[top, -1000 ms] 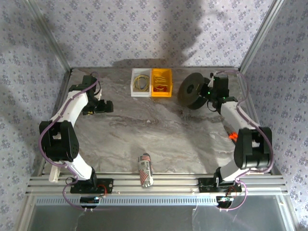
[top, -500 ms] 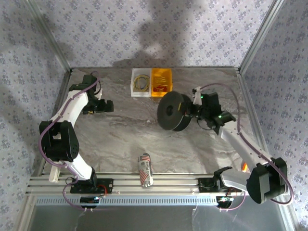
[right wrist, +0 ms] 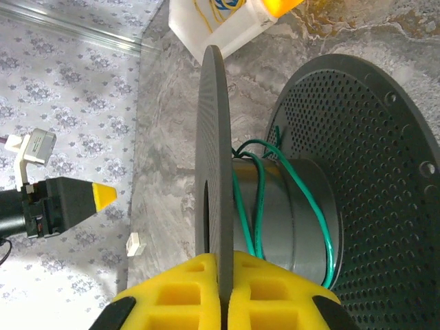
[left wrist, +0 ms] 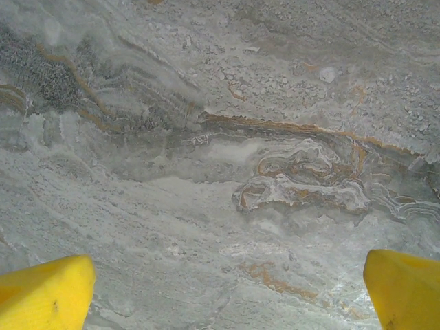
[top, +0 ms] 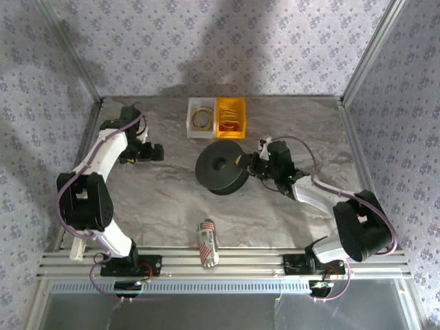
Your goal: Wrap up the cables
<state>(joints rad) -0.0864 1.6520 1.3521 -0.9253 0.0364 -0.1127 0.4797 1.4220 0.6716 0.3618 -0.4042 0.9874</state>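
Observation:
The yellow cable (top: 202, 118) lies coiled in a white bin (top: 192, 128) at the back. The red-orange cable (top: 232, 125) lies in the yellow bin (top: 231, 106) beside it. My right gripper (top: 245, 164) is shut on one flange of the black spool (top: 220, 169), just in front of the bins. In the right wrist view the yellow fingers (right wrist: 172, 302) pinch the thin flange (right wrist: 214, 151) edge-on, and a green wire (right wrist: 256, 206) loops around the hub. My left gripper (top: 155, 151) stands open at the left, over bare marble (left wrist: 220, 172) with nothing between its fingertips (left wrist: 45, 295).
A patterned can (top: 207, 242) lies on its side near the front rail. A small white piece (right wrist: 135, 244) lies at the table's edge by the left arm's base. Metal frame posts and wallpapered walls close in the table on three sides.
My right arm has carried the black spool from the back right corner leftward to the middle of the table. The left arm has stayed put.

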